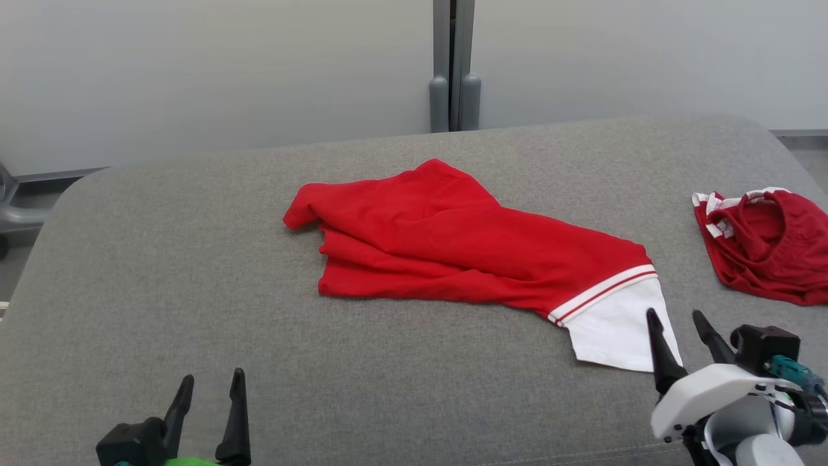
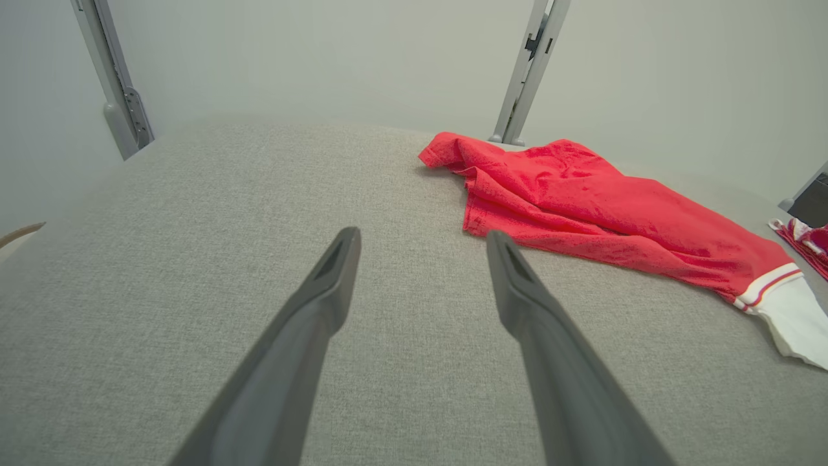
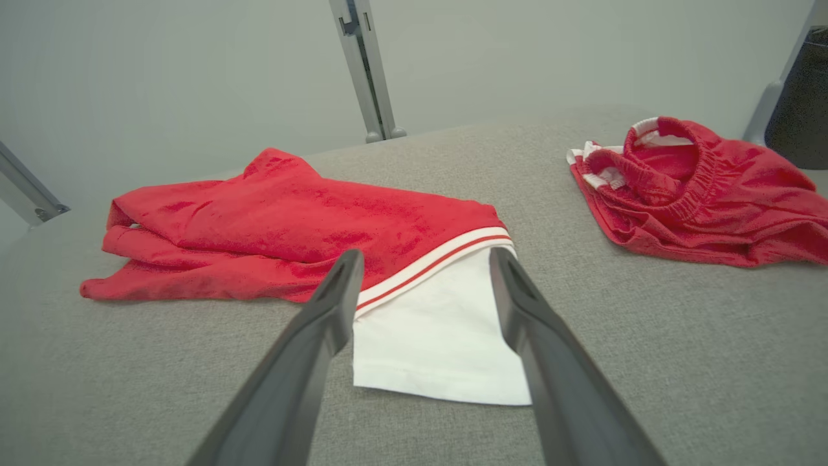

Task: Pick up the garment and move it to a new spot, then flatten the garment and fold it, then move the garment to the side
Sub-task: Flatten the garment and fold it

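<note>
Garment: red garment (image 1: 453, 252), rumpled, mid-desk (image 1: 162, 272); white end just beside right gripper (image 1: 674, 314).
Jaws: both pairs spread, empty; left gripper (image 1: 213, 377) well apart from the cloth.
Risk: pinching one layer only, so it likely drags bunched toward the second red garment (image 1: 770, 246).

— So what sort of place are you running in?
— You're in a test lab or studio bay, by the look. Pale bare partition panels (image 1: 194, 71) close it off, joined by grey metal posts (image 1: 455, 65), and your work surface is one grey fabric-covered platform (image 1: 162, 291).
</note>
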Tool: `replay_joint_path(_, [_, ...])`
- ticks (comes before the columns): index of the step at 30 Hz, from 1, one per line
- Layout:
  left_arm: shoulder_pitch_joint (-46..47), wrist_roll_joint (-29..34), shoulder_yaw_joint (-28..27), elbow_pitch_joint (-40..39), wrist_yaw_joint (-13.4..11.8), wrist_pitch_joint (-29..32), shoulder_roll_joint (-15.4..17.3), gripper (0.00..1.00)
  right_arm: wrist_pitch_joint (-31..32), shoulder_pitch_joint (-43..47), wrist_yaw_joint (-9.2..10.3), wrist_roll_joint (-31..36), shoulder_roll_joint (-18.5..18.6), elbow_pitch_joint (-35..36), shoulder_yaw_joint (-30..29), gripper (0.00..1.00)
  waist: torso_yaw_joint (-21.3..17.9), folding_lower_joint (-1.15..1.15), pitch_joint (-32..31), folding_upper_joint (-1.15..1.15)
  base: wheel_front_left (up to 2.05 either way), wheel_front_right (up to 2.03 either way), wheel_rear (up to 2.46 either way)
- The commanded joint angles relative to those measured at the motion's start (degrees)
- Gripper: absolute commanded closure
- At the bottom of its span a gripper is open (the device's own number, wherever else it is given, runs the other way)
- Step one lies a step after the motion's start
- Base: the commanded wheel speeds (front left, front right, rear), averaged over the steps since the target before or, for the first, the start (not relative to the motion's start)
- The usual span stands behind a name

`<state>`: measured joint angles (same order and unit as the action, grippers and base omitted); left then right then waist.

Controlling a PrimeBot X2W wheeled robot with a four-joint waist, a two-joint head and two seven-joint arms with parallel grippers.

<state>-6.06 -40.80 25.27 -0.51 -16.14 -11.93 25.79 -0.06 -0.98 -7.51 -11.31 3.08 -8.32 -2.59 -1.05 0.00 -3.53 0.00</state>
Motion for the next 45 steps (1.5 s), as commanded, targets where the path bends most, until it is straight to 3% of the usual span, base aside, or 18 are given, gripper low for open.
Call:
replay_joint_path(1, [1.0,-0.5,0.4,0.2,0.3,0.2,-0.6,0.00,1.0,0.3,0.05,-1.0,0.1,-1.0,-2.0,0.00,-0.6,0.00,0.7,0.00,0.00,0.00,0.00])
replay_joint_path(12, [4.5,0.9,3.9,2.7,1.9,1.6,-2.6,0.00,6.3,-3.2,0.04,-12.7,-0.1,-14.2,-11.3,0.00,-1.2,0.00,4.1,0.00,0.00,0.00,0.00])
replay_joint_path(23, [7.1,1.7,4.9,3.5,2.5,1.6,-2.9,0.00,8.4,-11.1,0.04,-22.5,-0.1,-26.2,-13.9,0.00,0.7,0.00,7.0,0.00,0.00,0.00,0.00])
replay_joint_path(36, [8.1,2.0,5.1,3.8,2.4,1.3,-2.6,0.00,8.0,-17.1,0.05,-25.7,0.0,-35.7,-15.4,0.00,2.4,0.00,8.9,0.00,0.00,0.00,0.00])
replay_joint_path(38, [8.2,2.0,5.1,3.8,2.3,1.3,-2.6,0.00,7.8,-17.7,0.06,-26.1,0.0,-36.5,-15.4,0.26,2.5,0.00,9.1,0.00,0.00,0.00,0.00])
replay_joint_path(39, [8.3,2.0,5.1,3.8,2.3,1.3,-2.6,0.00,7.5,-17.8,0.06,-26.2,0.1,-36.9,-15.5,0.47,2.5,0.00,9.1,0.00,0.00,0.00,0.00])
replay_joint_path(42, [8.4,1.9,5.2,3.7,2.2,1.2,-2.7,0.00,7.4,-18.2,0.06,-26.7,0.2,-37.9,-15.5,0.57,2.6,0.00,9.3,0.00,0.00,0.00,0.00])
replay_joint_path(45, [8.4,1.8,5.2,3.7,2.3,1.1,-2.7,0.00,7.0,-18.0,0.07,-27.1,0.7,-38.5,-15.1,0.56,2.6,0.00,9.7,0.00,0.00,0.00,0.00])
